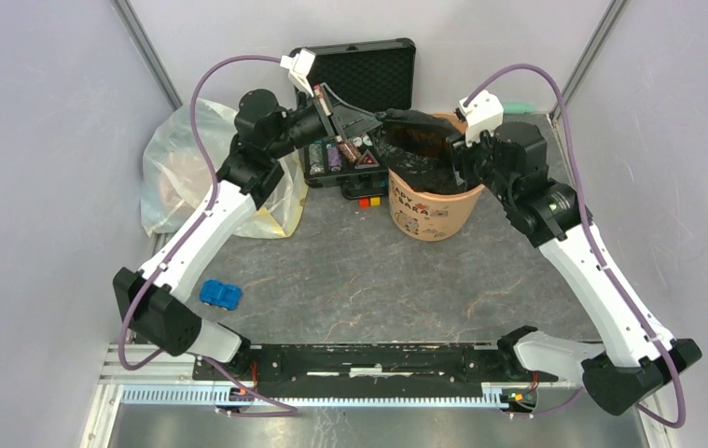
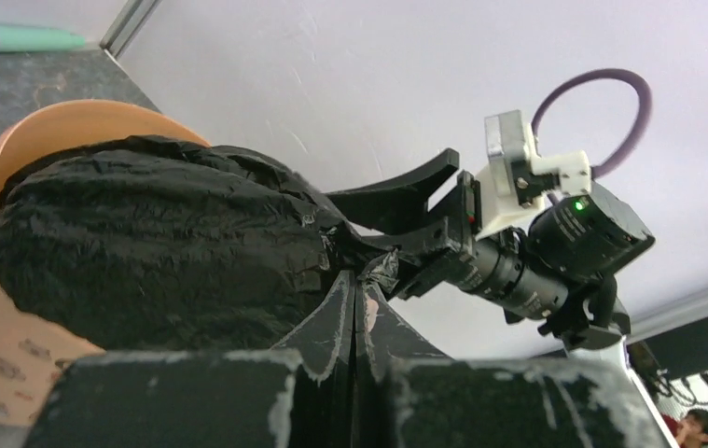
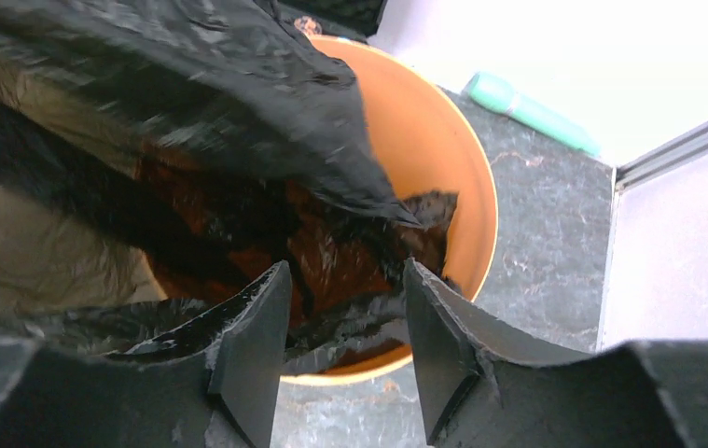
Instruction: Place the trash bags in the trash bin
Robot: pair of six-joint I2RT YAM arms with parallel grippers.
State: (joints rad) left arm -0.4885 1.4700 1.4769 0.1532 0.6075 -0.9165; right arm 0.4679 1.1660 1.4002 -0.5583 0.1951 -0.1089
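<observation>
The peach-orange trash bin [image 1: 429, 213] stands upright at the back middle of the table. The wrinkled black trash bag [image 1: 413, 138] is draped over its mouth and hangs partly inside. My left gripper [image 1: 370, 118] is shut on a pinch of the bag's edge [image 2: 382, 271] just left of the bin [image 2: 9, 327], with the bag's bulk [image 2: 154, 233] over the rim. My right gripper [image 3: 345, 294] is open above the bin's mouth [image 3: 466, 168], its fingers [image 3: 261, 327] apart over the bag [image 3: 238, 93] lying inside. It sits at the bin's right rim in the top view [image 1: 466, 154].
A big translucent yellowish bag [image 1: 182, 168] lies at the back left. An open black case of chips [image 1: 368, 75] stands left of the bin. Small coloured cubes [image 1: 369, 201] lie before the case. A blue toy car [image 1: 220, 295] lies front left. A green pen [image 3: 527, 107] lies at the back right.
</observation>
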